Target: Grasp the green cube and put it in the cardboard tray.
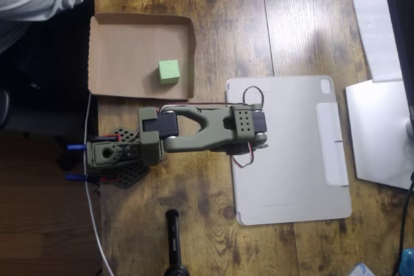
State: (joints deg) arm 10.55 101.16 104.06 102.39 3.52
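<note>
Seen from overhead, the green cube (pixel 169 71) sits inside the cardboard tray (pixel 123 50), near the tray's right wall and lower edge, upright on the tray floor. The tray lies on the wooden counter (pixel 272 24). The olive arm (pixel 200 130) is folded over itself below the tray, its far end above the left part of a grey tablet cover (pixel 291 153). The jaws are tucked under the arm near its folded end, so whether they are wide or narrow cannot be told. The cube lies up and to the left of that end, well apart from it.
</note>
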